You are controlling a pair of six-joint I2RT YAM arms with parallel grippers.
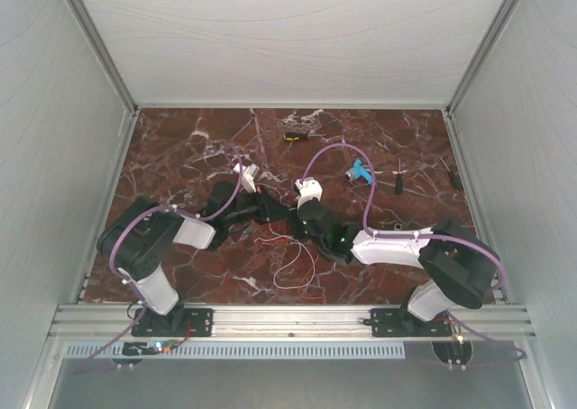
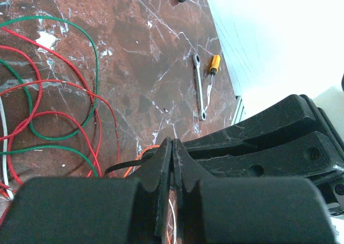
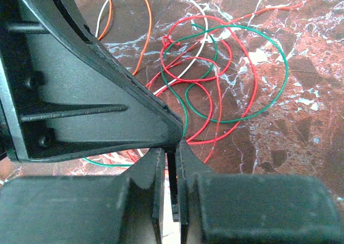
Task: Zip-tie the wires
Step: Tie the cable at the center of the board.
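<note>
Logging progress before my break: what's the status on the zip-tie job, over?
Jaws shut on the zip tie, left gripper and right gripper both. The wires loose, untied. Nothing blocking.

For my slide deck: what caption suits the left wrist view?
Left gripper pinches the zip tie beside looped red and green wires.

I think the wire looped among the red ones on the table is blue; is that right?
Not quite: that wire is green, not blue, as the right wrist view shows; it does loop among the red wires on the table.
</note>
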